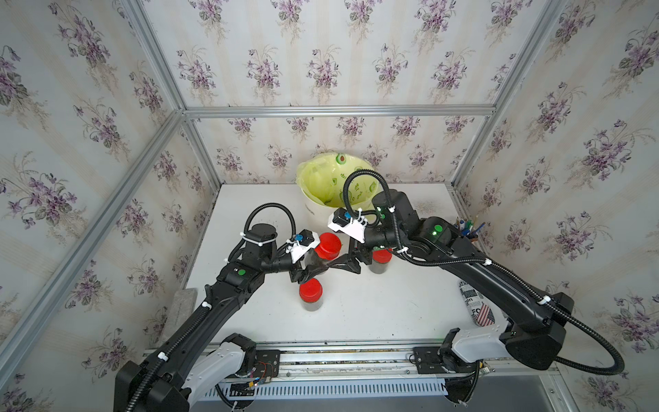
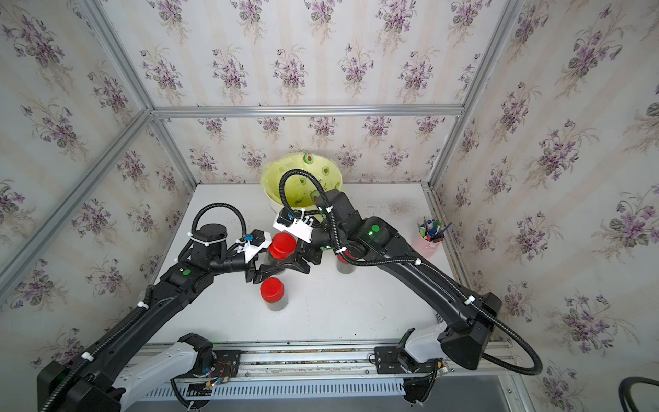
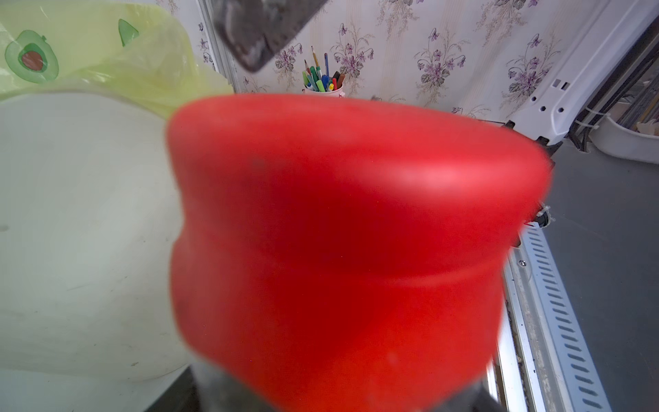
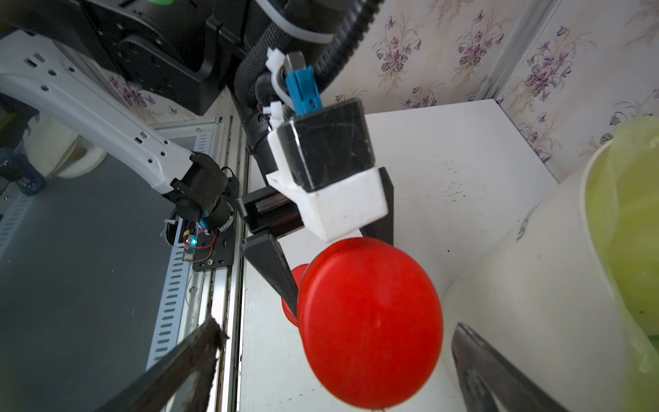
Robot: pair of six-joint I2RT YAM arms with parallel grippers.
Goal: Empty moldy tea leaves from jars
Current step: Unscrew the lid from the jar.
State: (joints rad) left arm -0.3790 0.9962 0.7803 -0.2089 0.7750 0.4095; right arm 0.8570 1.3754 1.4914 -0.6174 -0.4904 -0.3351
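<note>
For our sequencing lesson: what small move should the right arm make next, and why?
Probably close the right pincer on the red cap to start unscrewing it. Its jaws stand open on either side of the cap, the left pincer grips the jar by its body, and the cap is still on.

We show the middle jar point(image 1: 327, 247), near jar point(image 1: 311, 290) and far jar point(image 1: 381, 257): clear, red-capped and closed.
</note>
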